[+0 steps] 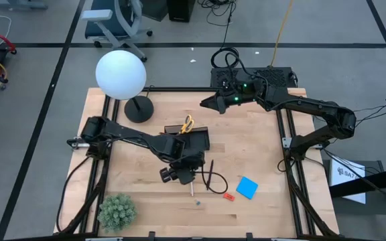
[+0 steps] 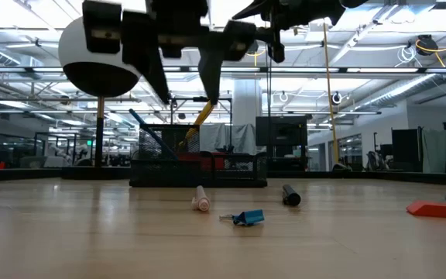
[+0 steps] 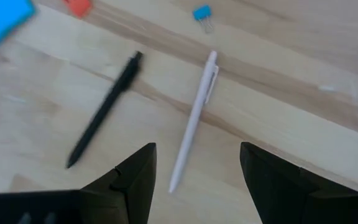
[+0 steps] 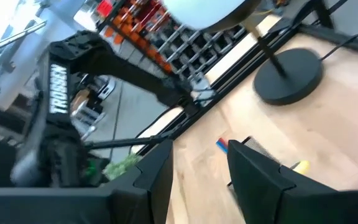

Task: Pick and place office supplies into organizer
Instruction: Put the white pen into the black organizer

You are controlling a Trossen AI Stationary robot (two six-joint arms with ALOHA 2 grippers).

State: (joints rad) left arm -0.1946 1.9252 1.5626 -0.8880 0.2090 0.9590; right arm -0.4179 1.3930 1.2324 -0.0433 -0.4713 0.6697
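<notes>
Your task is partly done, judging by how things lie. The black organizer (image 1: 191,138) sits near the middle of the counter (image 1: 260,144), and the yellow-handled scissors (image 1: 187,124) already stand in it, handles poking up; the low view also shows a blue pen (image 2: 147,133) leaning inside. Several supplies remain loose on the counter: a white pen (image 3: 194,118) and a black pen (image 3: 103,109) lying side by side but apart, a small blue binder clip (image 3: 202,14) beyond them, a red-orange piece (image 1: 228,197), and the blue note pad (image 1: 247,187) nearer your right side.

Your left tool (image 3: 196,180) hangs above the counter, just in front of the organizer, pointing down. Its fingers are spread and hold nothing; the white pen's near end lies between them, below. That pen looks like the next pick.

Your right tool (image 4: 199,174) waits high over the far edge of the counter, aimed toward the lamp base (image 4: 289,73), fingers parted and holding nothing.
</notes>
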